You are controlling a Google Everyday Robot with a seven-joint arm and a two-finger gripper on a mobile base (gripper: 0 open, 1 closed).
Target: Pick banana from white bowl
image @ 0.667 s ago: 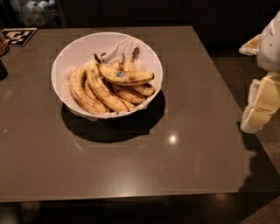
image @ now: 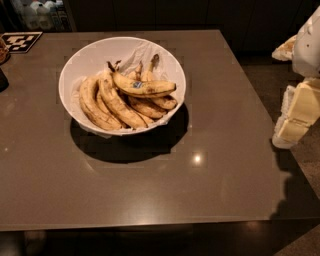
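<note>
The white bowl stands on the far left part of the brown table, lined with crinkled white material. Several ripe yellow bananas with brown speckles lie in it. The banana with the small blue sticker lies on top, across the others, with its dark stem pointing to the far left. My gripper is at the right edge of the view, beyond the table's right side and well apart from the bowl, with nothing visibly in it.
The brown table spreads wide in front of and to the right of the bowl. A black-and-white marker tag lies at the far left corner. A dark object sits at the left edge. Bottles stand behind the table.
</note>
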